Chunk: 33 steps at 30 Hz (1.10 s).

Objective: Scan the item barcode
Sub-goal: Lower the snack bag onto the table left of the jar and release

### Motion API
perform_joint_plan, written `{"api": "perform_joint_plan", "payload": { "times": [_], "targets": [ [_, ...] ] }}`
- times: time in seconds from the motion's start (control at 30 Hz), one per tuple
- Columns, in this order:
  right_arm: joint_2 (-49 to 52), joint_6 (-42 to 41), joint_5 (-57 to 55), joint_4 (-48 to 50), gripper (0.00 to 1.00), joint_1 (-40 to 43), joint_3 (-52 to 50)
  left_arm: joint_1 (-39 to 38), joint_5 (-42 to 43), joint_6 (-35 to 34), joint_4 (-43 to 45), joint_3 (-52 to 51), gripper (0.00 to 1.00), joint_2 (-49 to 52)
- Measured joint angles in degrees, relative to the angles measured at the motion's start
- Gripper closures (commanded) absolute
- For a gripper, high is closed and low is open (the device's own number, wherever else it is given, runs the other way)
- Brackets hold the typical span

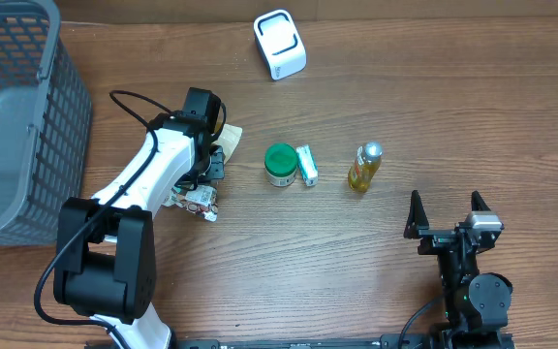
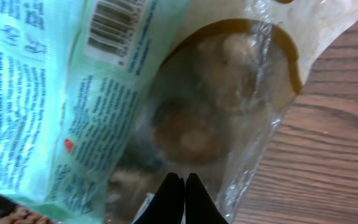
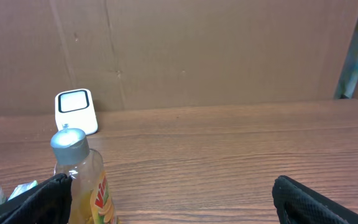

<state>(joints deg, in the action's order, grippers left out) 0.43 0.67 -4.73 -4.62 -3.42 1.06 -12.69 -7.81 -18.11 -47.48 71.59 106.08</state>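
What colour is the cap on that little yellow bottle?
Silver; the cap on the bottle shows best in the right wrist view.

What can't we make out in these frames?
Snack bag: overhead, left arm covers most of it.
Barcode: left wrist, cut by top edge, blurred.
Bottle label: right wrist, cut by bottom edge.
Left fingers: left wrist, shut; whether they pinch the bag unclear.
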Motion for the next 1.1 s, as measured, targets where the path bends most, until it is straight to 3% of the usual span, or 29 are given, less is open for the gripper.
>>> {"api": "perform_joint_plan", "payload": {
  "times": [0.6,1.1],
  "targets": [
    [0.0,0.0,0.0,0.0,0.00,0.0,0.0,0.0,-2.1,-3.0,3.7,-3.2,0.96,0.0],
    [0.0,0.0,0.0,0.0,0.00,0.0,0.0,0.0,5.1,-3.0,5.9,-2.8,0.96,0.0]
  ]
}}
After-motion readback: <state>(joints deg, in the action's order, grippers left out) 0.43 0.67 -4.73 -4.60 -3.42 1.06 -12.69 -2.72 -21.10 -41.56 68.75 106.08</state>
